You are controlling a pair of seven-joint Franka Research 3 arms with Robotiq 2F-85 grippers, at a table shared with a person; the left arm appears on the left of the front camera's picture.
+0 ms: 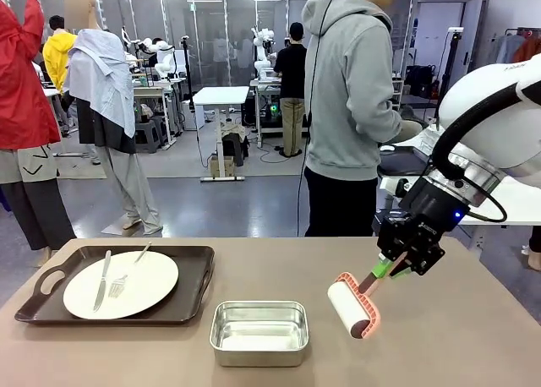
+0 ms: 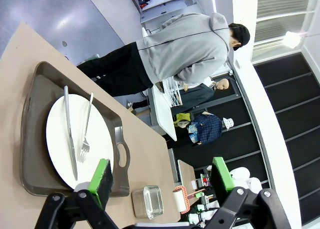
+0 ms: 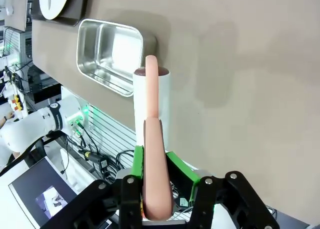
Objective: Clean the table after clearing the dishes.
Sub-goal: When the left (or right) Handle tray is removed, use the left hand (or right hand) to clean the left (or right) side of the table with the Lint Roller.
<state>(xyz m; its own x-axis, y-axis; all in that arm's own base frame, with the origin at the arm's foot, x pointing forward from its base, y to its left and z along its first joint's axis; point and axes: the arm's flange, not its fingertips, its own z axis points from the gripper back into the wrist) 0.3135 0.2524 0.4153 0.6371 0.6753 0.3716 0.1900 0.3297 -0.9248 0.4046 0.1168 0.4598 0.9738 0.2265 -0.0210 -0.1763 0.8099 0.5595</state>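
Two grippers: black bodies with green pads, one on each white arm.
Left gripper [image 2: 162, 174]: fingers [image 2: 102, 175] spread to full width and holding nothing. In the left wrist view the tray and plate lie beyond them.
Right gripper [image 1: 402, 266]: fingers closed on the roller handle. The arm enters from 3 o'clock in the front view.
Roller [image 1: 352, 307]: white drum in a coral-pink frame. The handle slants up toward 1 o'clock into the right fingers. The drum sits low over the tabletop at 3 o'clock of the pan, apart from it. Contact with the surface cannot be told.
Tabletop [image 1: 473, 345]: smooth matte taupe-brown, carrying the tray and the pan.
Tray [image 1: 199, 275]: dark brown, rectangular, with handles, at the 9 o'clock end of the tabletop.
Plate [image 1: 148, 277]: round, white, lying flat inside the tray.
Knife [image 1: 102, 281]: lying on the plate toward its 9 o'clock side, running roughly 12 to 6 o'clock.
Fork [image 1: 123, 279]: on the plate just beside the knife at its 3 o'clock, with the handle toward 1 o'clock.
Pan [image 1: 259, 332]: steel, rectangular, near the 6 o'clock edge between tray and roller.
Person [image 1: 351, 91]: grey hooded top and dark trousers, standing beyond the 12 o'clock edge and turned toward 3 o'clock.
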